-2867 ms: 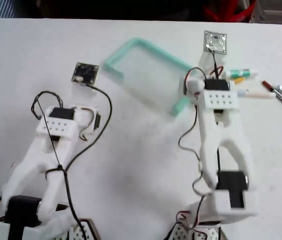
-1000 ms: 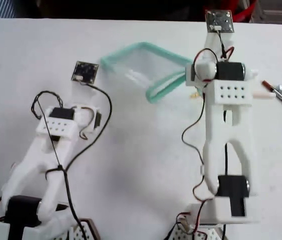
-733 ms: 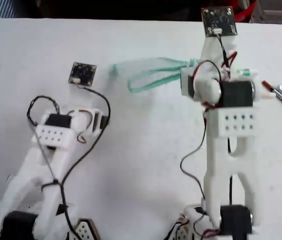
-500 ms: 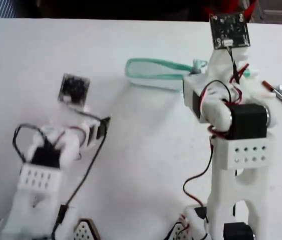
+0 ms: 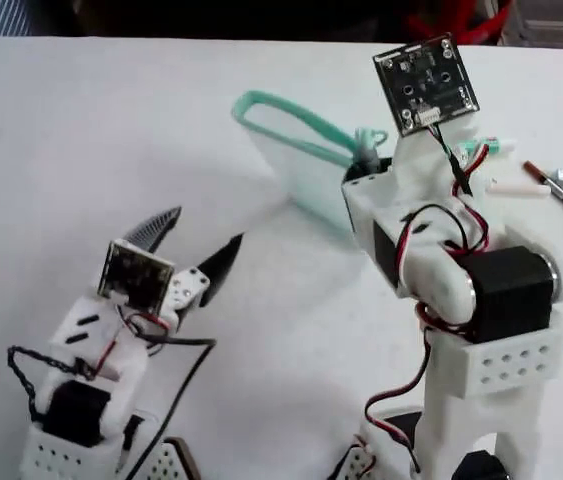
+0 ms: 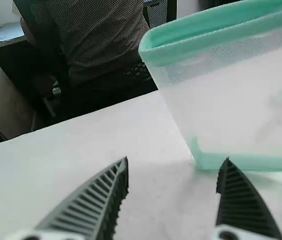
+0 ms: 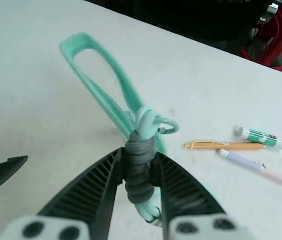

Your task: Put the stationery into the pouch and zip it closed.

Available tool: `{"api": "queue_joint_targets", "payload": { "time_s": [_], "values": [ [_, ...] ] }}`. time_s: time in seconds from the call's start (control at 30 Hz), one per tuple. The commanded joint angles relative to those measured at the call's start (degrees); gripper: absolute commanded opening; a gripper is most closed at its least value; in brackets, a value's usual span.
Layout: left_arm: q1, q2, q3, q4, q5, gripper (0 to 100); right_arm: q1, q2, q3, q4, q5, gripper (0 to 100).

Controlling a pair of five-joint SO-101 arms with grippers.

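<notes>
Pouch held up, nothing packed yet.
Your right gripper (image 7: 139,156) clamps the pouch (image 5: 306,175) by its cord, your left gripper (image 6: 175,167) gapes wide and empty; pens (image 7: 216,145) lie outside, unzipped work remains.

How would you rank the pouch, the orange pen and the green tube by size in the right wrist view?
1. pouch: largest, though nearest the camera.
2. orange pen: longer than the tube.
3. green tube: shorter but thicker, so these two are close.
</notes>
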Motion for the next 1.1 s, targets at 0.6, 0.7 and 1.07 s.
{"api": "queue_joint_targets", "payload": {
  "time_s": [0.6,0.7,1.07],
  "values": [
    [14.5,23.8,-17.6,3.0,13.8,31,-18.3,-1.6,3.2,-1.4,-0.4,2.9],
    [13.9,23.8,-17.6,2.5,17.7,31,-19.6,-1.6,3.2,-4.4,-4.6,3.0],
    [13.1,24.2,-19.2,1.1,24.3,31,-22.0,-1.4,3.6,-6.6,-14.5,3.0]
  ]
}}
